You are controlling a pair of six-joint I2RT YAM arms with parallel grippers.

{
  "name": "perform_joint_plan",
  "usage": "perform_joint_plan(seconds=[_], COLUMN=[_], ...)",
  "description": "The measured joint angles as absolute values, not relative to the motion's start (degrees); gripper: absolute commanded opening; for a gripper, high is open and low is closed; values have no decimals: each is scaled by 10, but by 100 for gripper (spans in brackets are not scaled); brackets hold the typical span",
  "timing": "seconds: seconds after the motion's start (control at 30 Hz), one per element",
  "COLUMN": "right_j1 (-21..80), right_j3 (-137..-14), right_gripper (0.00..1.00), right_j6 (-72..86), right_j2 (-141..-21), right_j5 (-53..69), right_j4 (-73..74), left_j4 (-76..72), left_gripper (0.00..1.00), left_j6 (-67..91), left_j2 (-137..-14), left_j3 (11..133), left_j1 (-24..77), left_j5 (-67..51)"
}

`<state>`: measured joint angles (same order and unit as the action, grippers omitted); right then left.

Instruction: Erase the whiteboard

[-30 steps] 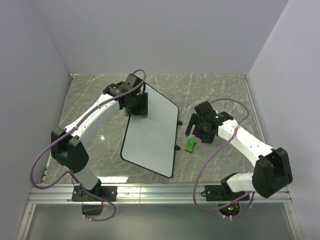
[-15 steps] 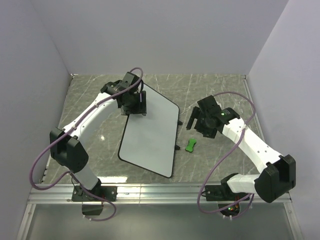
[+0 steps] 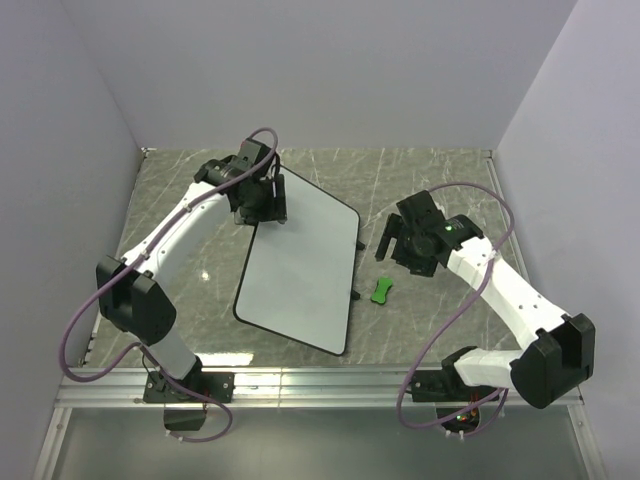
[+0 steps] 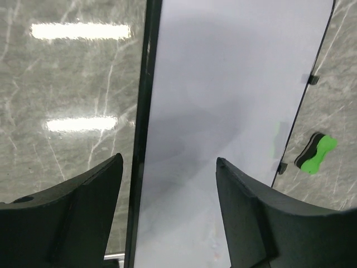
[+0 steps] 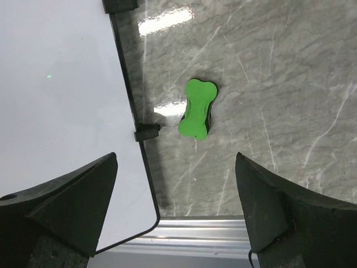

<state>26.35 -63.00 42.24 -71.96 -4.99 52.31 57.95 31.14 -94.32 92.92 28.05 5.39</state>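
The whiteboard [image 3: 300, 265] lies flat and slanted on the marble table, its surface plain white. My left gripper [image 3: 262, 205] is open over its far left corner. In the left wrist view my left gripper [image 4: 168, 162] straddles the black frame, with the whiteboard [image 4: 234, 100] below. A green bone-shaped eraser [image 3: 382, 290] lies on the table just right of the board. My right gripper [image 3: 398, 245] is open and empty, above and behind it. In the right wrist view my right gripper [image 5: 177, 159] hangs above the eraser [image 5: 196, 109] and the whiteboard [image 5: 61, 95].
A metal rail [image 3: 320, 385] runs along the table's front edge and also shows in the right wrist view [image 5: 223, 237]. Small black clips [image 5: 146, 132] stick out from the board's right side. White walls close in the left, back and right.
My right gripper has lifted off from beside the eraser. My left gripper has moved left and back, and the board has slid a little left.
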Motion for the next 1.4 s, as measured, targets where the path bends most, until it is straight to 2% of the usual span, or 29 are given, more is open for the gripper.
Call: perform_joint_plan(seconds=[0.3, 0.47, 0.53, 0.63, 0.77, 0.87, 1.23, 1.4], right_j1=[263, 264, 265, 269, 270, 270, 270, 270], right_j3=[-650, -665, -662, -644, -574, -532, -488, -488], right_gripper=[95, 94, 98, 100, 100, 100, 100, 100], right_j6=[414, 396, 390, 390, 401, 411, 410, 402], right_j2=[-710, -658, -611, -507, -360, -306, -292, -292], right_j5=[-49, -21, 7, 34, 49, 55, 55, 57], right_j4=[531, 499, 465, 390, 296, 268, 288, 296], left_j4=[578, 554, 539, 503, 401, 361, 338, 344], left_gripper=[77, 79, 83, 88, 96, 97, 96, 100], left_j6=[317, 344, 358, 373, 378, 383, 382, 381], left_j2=[-917, -830, -775, -675, -504, -418, -456, -451], left_j3=[950, 941, 924, 865, 701, 610, 592, 608], left_j1=[273, 266, 265, 262, 261, 260, 261, 260], left_j5=[100, 166, 211, 276, 333, 346, 343, 339])
